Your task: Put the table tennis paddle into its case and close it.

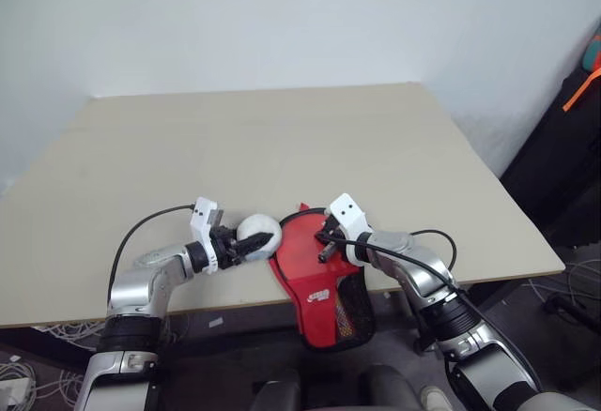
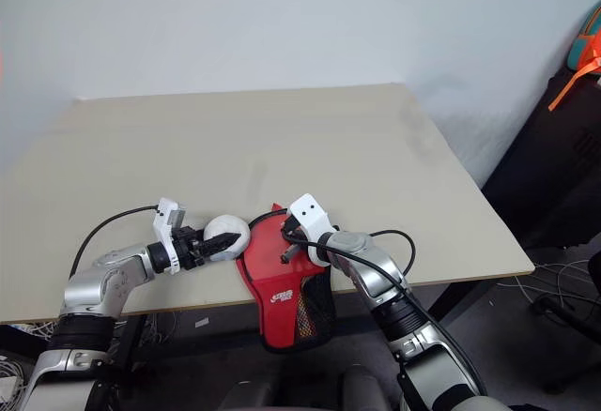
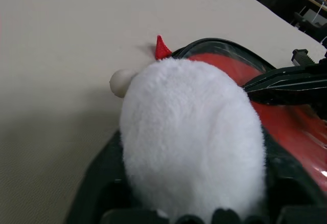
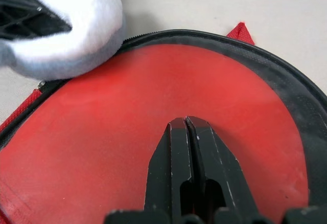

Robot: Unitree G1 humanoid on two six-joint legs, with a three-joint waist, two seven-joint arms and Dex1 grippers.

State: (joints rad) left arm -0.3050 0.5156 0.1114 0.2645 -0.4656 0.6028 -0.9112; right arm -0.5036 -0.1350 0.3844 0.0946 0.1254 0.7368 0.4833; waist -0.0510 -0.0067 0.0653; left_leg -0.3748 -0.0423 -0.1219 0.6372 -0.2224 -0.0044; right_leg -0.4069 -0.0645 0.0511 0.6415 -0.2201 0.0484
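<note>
Case [image 1: 315, 275], red with a black zip edge, lies at the near edge of the table [image 1: 282, 139], its narrow end with the white logo and dark mesh hanging over the edge. The right gripper [image 4: 187, 124] has its two black fingers pressed together with nothing between them, and its tips rest on the red round face of the case. The left gripper [image 1: 246, 245] is at the case's left rim, around a white fluffy thing, and I cannot tell how wide it is open; the paddle itself I cannot make out.
</note>
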